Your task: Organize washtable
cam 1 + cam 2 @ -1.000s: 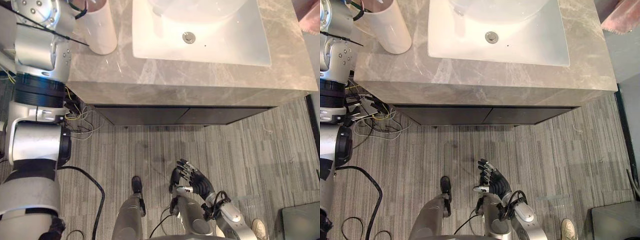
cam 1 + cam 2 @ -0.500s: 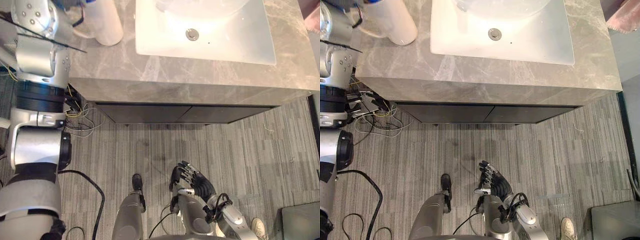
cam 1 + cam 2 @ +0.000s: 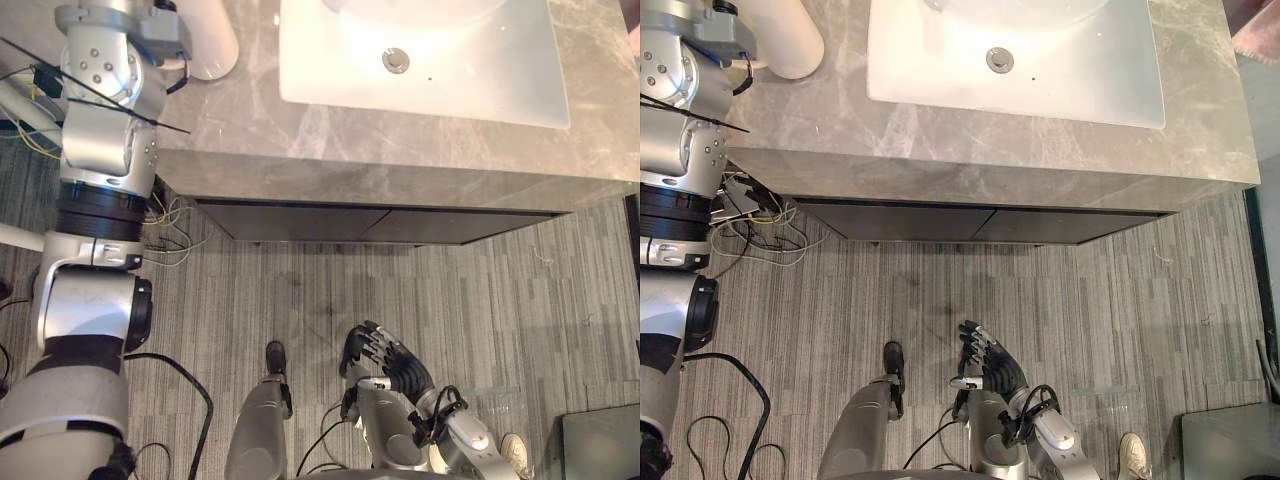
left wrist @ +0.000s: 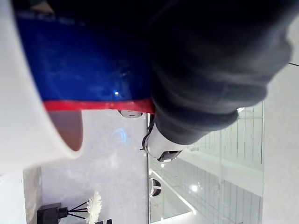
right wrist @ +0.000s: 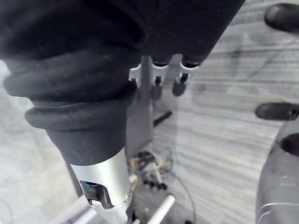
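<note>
Here, largest first:

- Floor [image 3: 520,300]: grey striped boards in front of the washtable.
- Washtable [image 3: 400,140]: grey veined stone top, seen from above.
- Basin [image 3: 480,70]: white and rectangular, set into the top from its middle towards its right edge, with a round metal drain [image 3: 396,60].
- Cabinet [image 3: 380,225]: two dark fronts side by side under the washtable's near edge.
- Dark box [image 3: 1230,450]: on the floor, well apart from the washtable and off to the right.
- White cup [image 3: 790,45]: a plain cylinder at the washtable's far left corner, left of the basin and apart from it. Its long axis looks upright. Its mouth is cut off by the eye views' top edge, and the left arm stands partly in front of it.
- Left hand [image 4: 210,70]: raised at the cup; its dark cover lies close against a blue item [image 4: 93,60] with a red band, beside the cup's rim. I cannot tell what the fingers are doing, nor what the blue item is.
- Right hand [image 3: 385,360]: hangs low over the floor, well short of the washtable, fingers loosely extended and holding nothing.
- Pink item [image 3: 1255,35]: past the washtable's far right corner.
- Loose wires [image 3: 755,225]: on the floor under the left edge.
- White flowers [image 4: 95,204]: in a dark vase, beyond the cup in the left wrist view.
</note>
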Controlling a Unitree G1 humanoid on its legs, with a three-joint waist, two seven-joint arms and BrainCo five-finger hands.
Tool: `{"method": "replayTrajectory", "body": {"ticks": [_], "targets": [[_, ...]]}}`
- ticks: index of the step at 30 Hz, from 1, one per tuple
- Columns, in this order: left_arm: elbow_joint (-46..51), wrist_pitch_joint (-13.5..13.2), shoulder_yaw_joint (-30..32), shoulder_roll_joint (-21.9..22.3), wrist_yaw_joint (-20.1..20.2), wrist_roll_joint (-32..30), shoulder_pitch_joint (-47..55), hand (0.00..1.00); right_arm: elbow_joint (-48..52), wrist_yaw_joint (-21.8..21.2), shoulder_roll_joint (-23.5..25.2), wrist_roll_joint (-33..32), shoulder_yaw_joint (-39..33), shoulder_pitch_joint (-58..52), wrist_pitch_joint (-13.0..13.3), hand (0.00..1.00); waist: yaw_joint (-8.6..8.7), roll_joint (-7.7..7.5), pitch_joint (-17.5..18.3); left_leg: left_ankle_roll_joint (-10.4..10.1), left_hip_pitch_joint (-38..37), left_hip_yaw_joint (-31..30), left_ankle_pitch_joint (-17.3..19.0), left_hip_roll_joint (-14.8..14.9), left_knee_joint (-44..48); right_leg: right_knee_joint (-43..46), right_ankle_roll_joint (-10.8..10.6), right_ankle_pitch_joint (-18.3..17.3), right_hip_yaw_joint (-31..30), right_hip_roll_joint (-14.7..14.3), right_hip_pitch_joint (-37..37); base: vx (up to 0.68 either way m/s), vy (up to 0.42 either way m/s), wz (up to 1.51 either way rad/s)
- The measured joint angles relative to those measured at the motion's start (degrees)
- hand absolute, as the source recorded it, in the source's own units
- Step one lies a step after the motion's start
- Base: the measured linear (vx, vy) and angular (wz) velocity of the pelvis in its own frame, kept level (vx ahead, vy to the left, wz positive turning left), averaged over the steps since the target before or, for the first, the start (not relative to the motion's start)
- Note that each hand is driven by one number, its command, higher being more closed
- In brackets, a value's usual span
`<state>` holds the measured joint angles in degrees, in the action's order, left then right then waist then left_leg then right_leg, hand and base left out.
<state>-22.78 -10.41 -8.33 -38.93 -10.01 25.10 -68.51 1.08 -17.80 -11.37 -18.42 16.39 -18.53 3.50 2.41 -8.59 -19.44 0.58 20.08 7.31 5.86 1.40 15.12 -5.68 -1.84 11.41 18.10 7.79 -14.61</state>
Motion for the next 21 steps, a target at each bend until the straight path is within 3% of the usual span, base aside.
{"method": "replayTrajectory", "body": {"ticks": [16, 17, 21], "targets": [[0.0, 0.0, -1.3, 0.0, 2.1, 0.2, -0.1, 1.0, 0.0, 0.0, 0.0, -0.1, 0.4, 0.0, 0.0, 0.0, 0.04, 0.06, 0.0, 0.0, 0.0, 0.1, 0.0, 0.0, 0.1, 0.0, 0.0, 0.0, 0.3, 0.0, 0.0, 0.0, 0.016, 0.0], [0.0, 0.1, -1.6, 0.0, 2.5, 0.3, -0.1, 0.0, 0.0, 0.0, 0.0, -0.1, 0.5, 0.0, 0.0, 0.0, 0.04, 0.08, 0.0, 0.0, -0.1, 0.1, 0.0, 0.0, 0.1, 0.0, 0.0, 0.0, 0.3, 0.0, 0.0, 0.0, 0.0, 0.0], [-0.2, 0.1, -2.7, -0.1, 3.1, 1.3, -0.2, 0.0, 0.0, 0.0, 0.0, -0.1, 0.5, 0.0, 0.0, 0.0, 0.03, 0.33, 0.0, 0.0, -0.3, 0.1, 0.0, 0.0, 0.1, 0.0, 0.0, 0.0, 0.3, 0.0, 0.2, 0.0, 0.0, 0.0]]}}
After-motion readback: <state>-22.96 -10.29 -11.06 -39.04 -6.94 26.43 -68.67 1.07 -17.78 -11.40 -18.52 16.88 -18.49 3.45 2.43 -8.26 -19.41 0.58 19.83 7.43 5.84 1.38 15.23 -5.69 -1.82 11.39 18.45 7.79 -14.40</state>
